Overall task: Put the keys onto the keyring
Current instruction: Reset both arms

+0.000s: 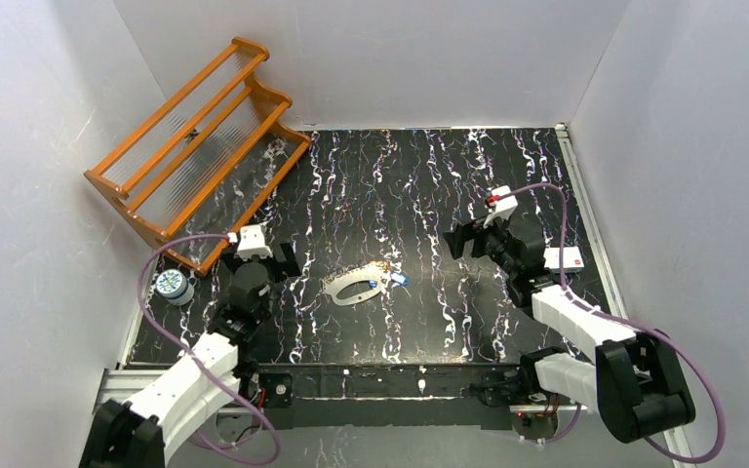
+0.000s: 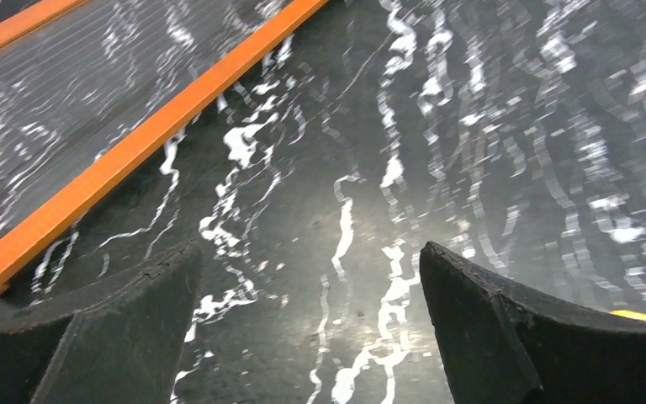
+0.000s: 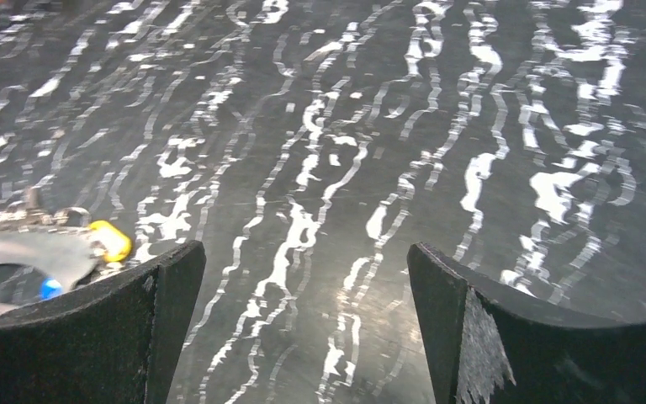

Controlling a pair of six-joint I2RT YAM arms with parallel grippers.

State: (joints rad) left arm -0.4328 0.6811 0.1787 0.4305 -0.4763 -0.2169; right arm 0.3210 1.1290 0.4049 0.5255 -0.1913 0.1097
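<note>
The keys (image 1: pixel 395 278) beside the keyring (image 1: pixel 335 289) blur together, indistinct.

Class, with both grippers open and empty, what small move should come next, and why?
Probably ease the right gripper toward the tiny blue and gold keys lying beside the white oval keyring: they sit on its side of the ring, and its open jaws hold nothing.

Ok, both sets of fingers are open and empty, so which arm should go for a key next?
Right, probably. The keys lie at the keyring's end nearest the right fingers, and that wrist view shows them. The left fingers point at the orange rack and table instead.
</note>
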